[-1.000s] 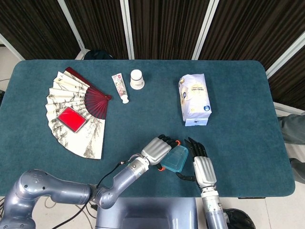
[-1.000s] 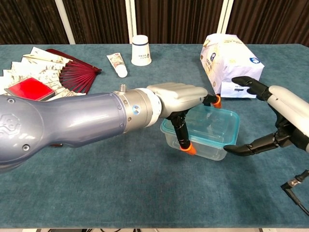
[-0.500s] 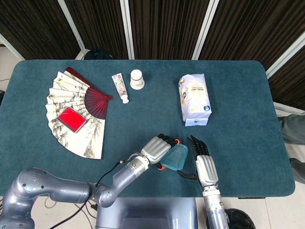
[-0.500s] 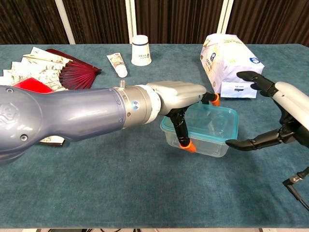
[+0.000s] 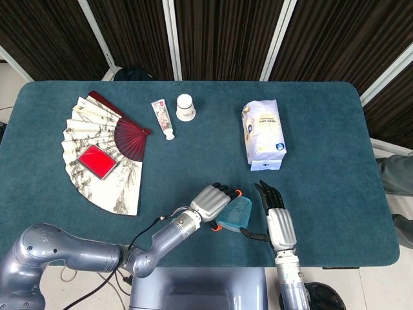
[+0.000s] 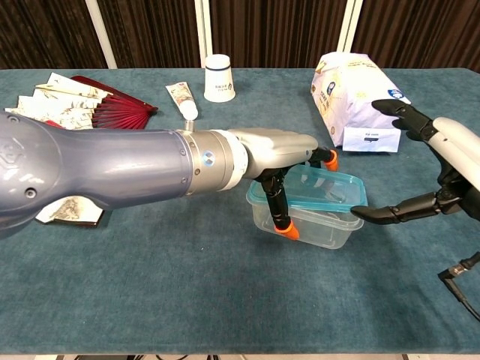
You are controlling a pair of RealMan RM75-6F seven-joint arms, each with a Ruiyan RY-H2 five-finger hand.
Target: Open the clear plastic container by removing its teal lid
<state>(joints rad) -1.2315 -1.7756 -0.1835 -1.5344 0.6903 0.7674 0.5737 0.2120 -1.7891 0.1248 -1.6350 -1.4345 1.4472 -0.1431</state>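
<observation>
The clear plastic container [image 6: 315, 223] with its teal lid [image 6: 324, 188] ajar sits near the table's front edge, also seen from above as the container [image 5: 235, 215]. My left hand [image 6: 274, 145] grips it from the left, fingers over the lid and an orange-tipped thumb against the front wall. In the head view the left hand [image 5: 211, 202] covers the container's left end. My right hand [image 6: 454, 161] is spread open just right of it, the thumb reaching to the container's right end; I cannot tell if it touches. From above, the right hand [image 5: 275, 216] lies beside the container.
A white bag [image 5: 263, 134] lies behind the container. A white cup [image 5: 185, 106] and a tube [image 5: 162, 118] are at the back. A spread paper fan [image 5: 97, 155] with a red card fills the left. The table's front edge [image 5: 213, 265] is close.
The left hand has hardly moved, and the container sits where it was. The right hand has shifted slightly right, its thumb still at the container's end.
</observation>
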